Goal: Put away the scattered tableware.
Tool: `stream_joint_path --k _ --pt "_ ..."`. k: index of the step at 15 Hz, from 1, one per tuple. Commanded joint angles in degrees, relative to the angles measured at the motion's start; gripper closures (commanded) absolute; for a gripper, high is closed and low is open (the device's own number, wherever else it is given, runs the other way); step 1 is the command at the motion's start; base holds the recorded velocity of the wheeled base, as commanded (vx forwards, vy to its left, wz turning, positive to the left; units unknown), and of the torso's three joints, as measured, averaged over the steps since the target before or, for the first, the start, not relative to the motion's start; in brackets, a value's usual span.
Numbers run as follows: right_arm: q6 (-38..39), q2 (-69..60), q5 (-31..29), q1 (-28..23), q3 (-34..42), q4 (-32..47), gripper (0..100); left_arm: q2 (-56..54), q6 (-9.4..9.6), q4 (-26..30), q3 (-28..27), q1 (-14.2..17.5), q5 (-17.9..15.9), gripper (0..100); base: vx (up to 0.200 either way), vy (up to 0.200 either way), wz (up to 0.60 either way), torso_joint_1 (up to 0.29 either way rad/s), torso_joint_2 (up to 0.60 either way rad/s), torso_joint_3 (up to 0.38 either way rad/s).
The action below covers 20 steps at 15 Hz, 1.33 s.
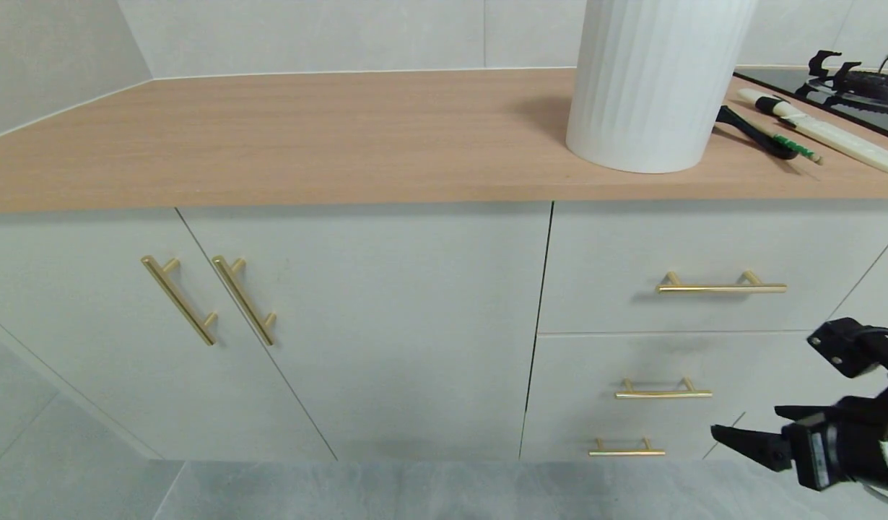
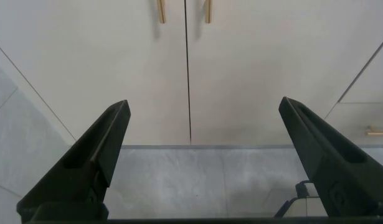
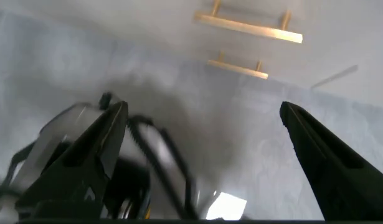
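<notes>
Three pieces of tableware lie on the wooden tabletop [image 1: 307,137] at our far right: a black spoon [image 1: 754,133], a thin green-marked stick [image 1: 798,148] close beside the spoon's head, and a long white utensil [image 1: 830,137] with a black band near one end. They sit between a tall white ribbed container [image 1: 650,87], which stands upright on the tabletop, and the black stove [image 1: 855,87] at the right edge. The spoon's handle end lies just beside the container's base. Below the tabletop we see two pale cabinet doors [image 1: 386,325] with slanted gold handles [image 1: 179,300] on the left. On the right is a stack of drawers [image 1: 704,245], each with a horizontal gold handle. Our right arm [image 1: 841,448] is low at the right, in front of the lower drawers and well apart from the tableware. The right claw [image 3: 203,124] is spread wide with nothing between its fingers, and it looks toward the two lower drawer handles and the grey floor [image 3: 66,56]. The left claw [image 2: 200,155] is also spread wide and empty. It faces the seam between the two cabinet doors above the grey floor, with the lower ends of their handles just in sight.
</notes>
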Motion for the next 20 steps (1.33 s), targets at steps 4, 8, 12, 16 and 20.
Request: stream_joint_path --k 4,8,12,16,20 --pt "0.1 22.2 -8.4 -0.3 -0.4 -15.4 0 0.1 0.01 0.0 0.0 0.0 0.0 0 0.000 0.000 0.00 0.000 0.00 0.000" --pt "0.6 28.7 -11.8 -0.3 1.4 -28.9 0 0.1 0.01 0.0 0.0 0.0 0.0 0 0.000 0.000 0.00 0.000 0.00 0.000" --pt "0.7 37.4 -16.8 -0.1 3.4 -43.1 0 0.1 0.01 0.0 0.0 0.0 0.0 0 0.000 0.000 0.00 0.000 0.00 0.000" --pt "0.7 45.5 -20.0 -0.1 3.8 -55.0 0 0.1 0.01 0.0 0.0 0.0 0.0 0 0.000 0.000 0.00 0.000 0.00 0.000" --pt "1.4 51.9 -21.6 -0.1 3.6 -67.0 0 0.1 0.01 0.0 0.0 0.0 0.0 0 0.000 0.000 0.00 0.000 0.00 0.000"
